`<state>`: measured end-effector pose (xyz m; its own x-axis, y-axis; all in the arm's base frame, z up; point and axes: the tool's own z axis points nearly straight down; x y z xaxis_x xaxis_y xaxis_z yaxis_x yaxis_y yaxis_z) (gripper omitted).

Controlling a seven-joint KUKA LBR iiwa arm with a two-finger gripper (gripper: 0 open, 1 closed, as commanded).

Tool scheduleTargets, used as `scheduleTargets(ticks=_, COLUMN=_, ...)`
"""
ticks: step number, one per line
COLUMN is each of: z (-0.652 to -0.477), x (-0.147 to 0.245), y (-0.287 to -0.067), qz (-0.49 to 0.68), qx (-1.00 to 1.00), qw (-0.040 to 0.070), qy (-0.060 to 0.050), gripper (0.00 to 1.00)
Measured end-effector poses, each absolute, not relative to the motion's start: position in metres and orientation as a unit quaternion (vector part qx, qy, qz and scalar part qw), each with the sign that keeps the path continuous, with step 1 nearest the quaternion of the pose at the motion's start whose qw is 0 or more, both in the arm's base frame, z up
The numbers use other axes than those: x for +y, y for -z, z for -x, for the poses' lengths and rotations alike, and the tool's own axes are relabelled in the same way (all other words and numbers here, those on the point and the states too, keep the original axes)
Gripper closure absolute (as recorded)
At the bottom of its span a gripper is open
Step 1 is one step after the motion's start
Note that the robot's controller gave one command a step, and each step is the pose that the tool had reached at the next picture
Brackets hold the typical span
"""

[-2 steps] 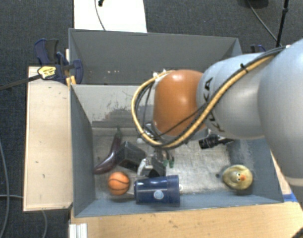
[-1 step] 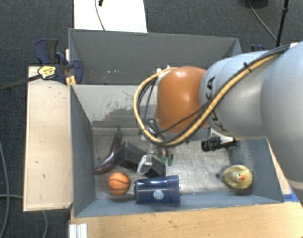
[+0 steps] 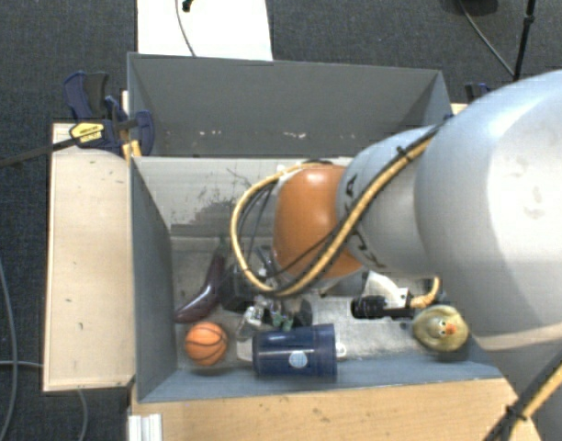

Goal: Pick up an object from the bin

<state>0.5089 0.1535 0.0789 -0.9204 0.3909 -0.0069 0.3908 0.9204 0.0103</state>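
- Along the camera-side edge of the grey metal bin (image 3: 155, 283), towards its left corner, the tool (image 3: 270, 317) sits low over the floor, tucked beneath the arm's orange cover (image 3: 304, 223) and looped cables.
- I cannot tell whether the tool is released, clenched or grasping something, as the cover hides most of it.
- A dark blue cylindrical can with a pale label (image 3: 295, 352) lies on its side just beside the tool, between it and that edge. Its long axis runs along the edge.
- A small orange ball lined like a basketball (image 3: 206, 344) rests in the corner, left of the can. A dark maroon curved piece (image 3: 204, 294) leans at the left wall.
- A yellow rubber duck (image 3: 439, 327) sits well apart, towards the opposite corner of the same edge.
- The can looks the likeliest pick. The tool would need to shift edgeward and close across the can's short width.
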Motion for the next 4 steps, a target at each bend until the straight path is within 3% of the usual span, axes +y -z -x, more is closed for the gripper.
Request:
scheduleTargets(ticks=1, z=-0.5101, x=0.1507, y=-0.0811, qz=-0.201, qx=0.979, qw=0.006, qy=-0.002, gripper=1.00)
scheduleTargets(ticks=4, z=-0.5100, x=0.1505, y=-0.0818, qz=-0.203, qx=0.979, qw=0.006, qy=-0.002, gripper=1.00)
